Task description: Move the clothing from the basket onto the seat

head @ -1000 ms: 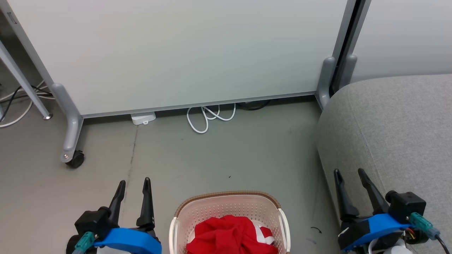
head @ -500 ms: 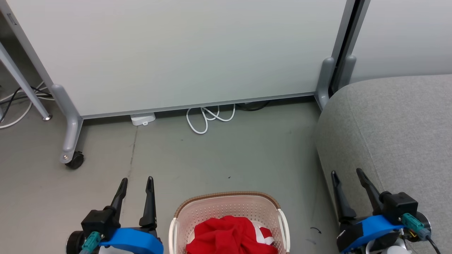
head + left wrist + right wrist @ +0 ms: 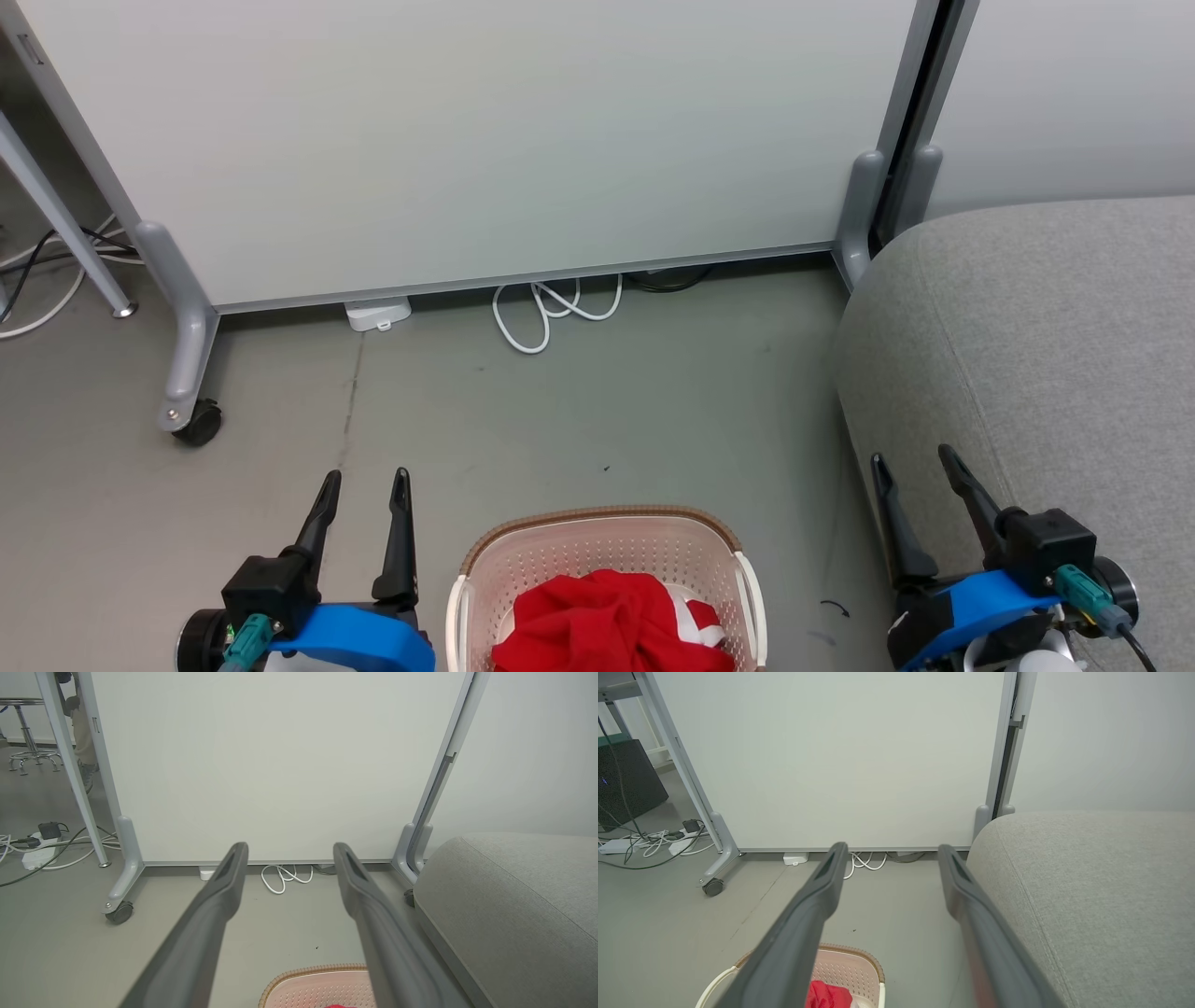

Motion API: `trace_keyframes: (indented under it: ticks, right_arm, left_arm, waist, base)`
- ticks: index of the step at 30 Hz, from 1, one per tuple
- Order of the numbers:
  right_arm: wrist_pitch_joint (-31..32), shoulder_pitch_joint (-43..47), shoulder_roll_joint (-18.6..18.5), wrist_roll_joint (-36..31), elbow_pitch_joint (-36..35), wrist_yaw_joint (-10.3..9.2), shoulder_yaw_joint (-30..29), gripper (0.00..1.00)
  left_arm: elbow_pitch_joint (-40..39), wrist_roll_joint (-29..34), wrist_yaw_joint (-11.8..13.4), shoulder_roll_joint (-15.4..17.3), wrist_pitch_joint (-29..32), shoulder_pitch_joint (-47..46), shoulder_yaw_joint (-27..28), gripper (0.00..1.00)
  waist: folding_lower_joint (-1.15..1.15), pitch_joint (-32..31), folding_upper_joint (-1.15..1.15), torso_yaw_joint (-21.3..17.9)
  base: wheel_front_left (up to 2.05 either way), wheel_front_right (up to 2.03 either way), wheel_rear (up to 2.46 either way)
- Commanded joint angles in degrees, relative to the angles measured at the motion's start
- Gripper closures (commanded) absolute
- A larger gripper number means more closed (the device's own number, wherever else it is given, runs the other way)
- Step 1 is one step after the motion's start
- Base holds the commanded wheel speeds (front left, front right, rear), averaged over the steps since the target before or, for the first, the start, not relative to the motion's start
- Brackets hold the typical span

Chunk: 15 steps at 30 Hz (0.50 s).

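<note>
Head view: a cream plastic basket [image 3: 605, 515] with perforated walls and a brown woven-look rim sits on the smooth grey floor [image 3: 579, 420] directly before the robot. It holds the clothing [image 3: 597, 621], a crumpled heap of soft red fabric with a flash of white at its right side. The left gripper [image 3: 366, 479] hangs just left of the basket and the right gripper [image 3: 910, 456] near the rounded edge of the seat [image 3: 1055, 317]. Each has its two long, dark, tapering fingers spread apart with nothing between them. The seat, a broad cushion in light grey woven cloth, takes the right side, apart from the basket. Behind stands a flat, matt white panel [image 3: 467, 140] in a grey metal frame on a black caster [image 3: 198, 423], with a looped white cable [image 3: 546, 317] lying under its lower edge. Left wrist view brings in a chrome stool [image 3: 21, 701] and a person's leg [image 3: 81, 732] beyond the panel, plus a white power strip [image 3: 35, 856] with tangled leads on the floor. Right wrist view brings in a black box [image 3: 628, 781] at far left and shows plainly the stitched seam [image 3: 1038, 921] running across the cushion.
</note>
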Motion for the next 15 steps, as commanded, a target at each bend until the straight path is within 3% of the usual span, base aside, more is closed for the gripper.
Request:
trace_keyframes:
  ticks: [1,8,15]
  right_arm:
    - [-0.5,-0.8,-0.3,0.0,0.2,0.13,0.1,0.0]
    - [-0.5,-1.1,-0.3,0.2,0.1,0.13,0.4,0.0]
    - [-0.5,-3.1,-0.3,0.4,-0.5,0.12,3.2,0.0]
  left_arm:
    - [0.1,0.1,-0.1,0.0,-0.3,-0.6,0.3,0.0]
    - [0.0,0.2,-0.2,-0.1,-0.3,-0.8,0.3,0.0]
    - [2.3,-0.2,-0.6,0.0,-0.2,-1.8,-0.5,0.0]
  waist:
    - [0.0,0.0,0.0,0.0]
    - [0.0,0.6,0.0,-0.4]
    - [0.0,3.5,0.0,-3.6]
  base:
    - [0.0,0.0,0.0]
    - [0.0,0.0,0.0]
    - [0.0,0.0,0.0]
